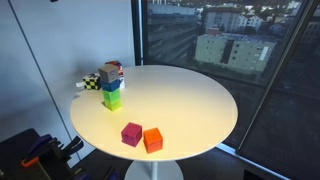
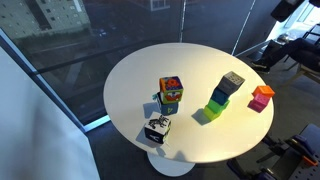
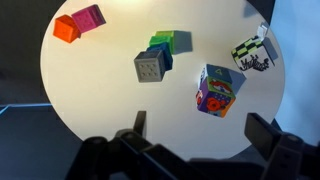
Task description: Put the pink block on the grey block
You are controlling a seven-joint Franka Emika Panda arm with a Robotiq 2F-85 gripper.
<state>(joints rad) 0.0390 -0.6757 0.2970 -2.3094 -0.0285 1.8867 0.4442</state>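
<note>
The pink block (image 3: 90,17) lies on the round white table (image 3: 100,100) at one edge, touching an orange block (image 3: 66,28). Both exterior views show the pink block (image 1: 131,133) (image 2: 266,90). The grey block (image 3: 150,67) is the top of a small pile with a blue block (image 3: 170,55) and a lime-green block (image 3: 163,42); it also shows in an exterior view (image 2: 232,82). My gripper (image 3: 200,130) is open and empty, high above the table, well away from both blocks. It shows at the top edge of an exterior view.
A multicoloured picture block (image 3: 218,90) stands near the pile. A black and yellow-green checkered block (image 3: 250,52) lies by the table edge. Glass walls and dark equipment surround the table.
</note>
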